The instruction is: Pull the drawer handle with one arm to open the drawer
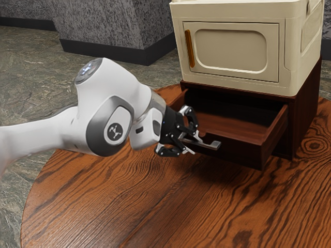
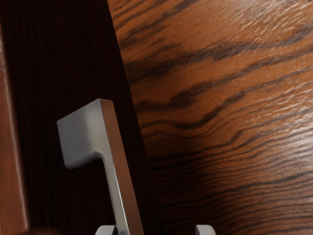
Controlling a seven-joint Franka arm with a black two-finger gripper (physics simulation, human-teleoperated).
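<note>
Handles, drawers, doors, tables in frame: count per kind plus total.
Handles: 2 (silver drawer handle, amber door handle)
Drawers: 1 (dark wooden drawer, pulled out)
Doors: 1 (cream door)
Tables: 1 (wood-grain table)
Total: 5

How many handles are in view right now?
2. Silver handle on the front of the partly open drawer; orange-brown handle on the cream cabinet door. Unseen sides may hide more.

Brown drawer [image 1: 242, 152] open; silver handle [image 2: 84, 134] on front
</note>
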